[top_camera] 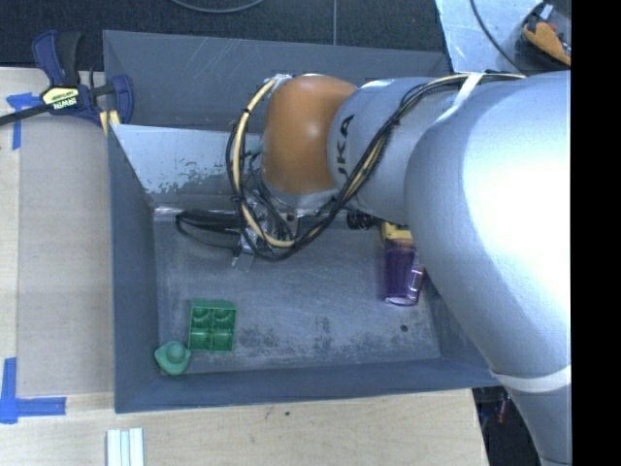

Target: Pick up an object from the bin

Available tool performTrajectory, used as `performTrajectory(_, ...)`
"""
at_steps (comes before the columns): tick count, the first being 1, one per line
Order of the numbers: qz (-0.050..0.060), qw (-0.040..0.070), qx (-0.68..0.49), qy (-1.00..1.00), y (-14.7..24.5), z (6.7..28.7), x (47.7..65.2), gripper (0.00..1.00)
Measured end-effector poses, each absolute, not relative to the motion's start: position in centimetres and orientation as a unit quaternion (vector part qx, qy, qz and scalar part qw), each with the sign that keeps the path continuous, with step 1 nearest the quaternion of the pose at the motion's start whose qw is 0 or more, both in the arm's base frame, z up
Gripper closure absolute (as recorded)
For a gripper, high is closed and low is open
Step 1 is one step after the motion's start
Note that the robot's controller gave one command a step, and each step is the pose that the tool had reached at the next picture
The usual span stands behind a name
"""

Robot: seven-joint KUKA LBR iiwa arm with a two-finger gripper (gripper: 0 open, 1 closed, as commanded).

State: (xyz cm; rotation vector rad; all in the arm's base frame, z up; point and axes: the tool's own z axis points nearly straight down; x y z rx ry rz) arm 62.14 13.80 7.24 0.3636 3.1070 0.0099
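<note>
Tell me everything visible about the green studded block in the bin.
The green block looks like a plastic building brick with raised studs on top. It lies flat on the bin floor, near the bin's lower-left corner in the view. A small rounded green piece sits at its lower-left corner; whether they touch is unclear.

Robotics lab test cell: grey metal bin [131, 289] on bench, industrial arm [485, 192] above bin, exposed cable bundle [236, 153] at wrist, black mat [388, 13] behind bin.
</note>
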Motion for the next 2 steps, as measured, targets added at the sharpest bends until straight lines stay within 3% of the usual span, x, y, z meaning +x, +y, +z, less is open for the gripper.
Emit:
performTrajectory(1,0.001,0.001,0.116,0.993,13.7,10.2,61.8,1.0)
performTrajectory(2,0.002,0.003,0.116,0.993,13.6,13.1,61.9,1.0)
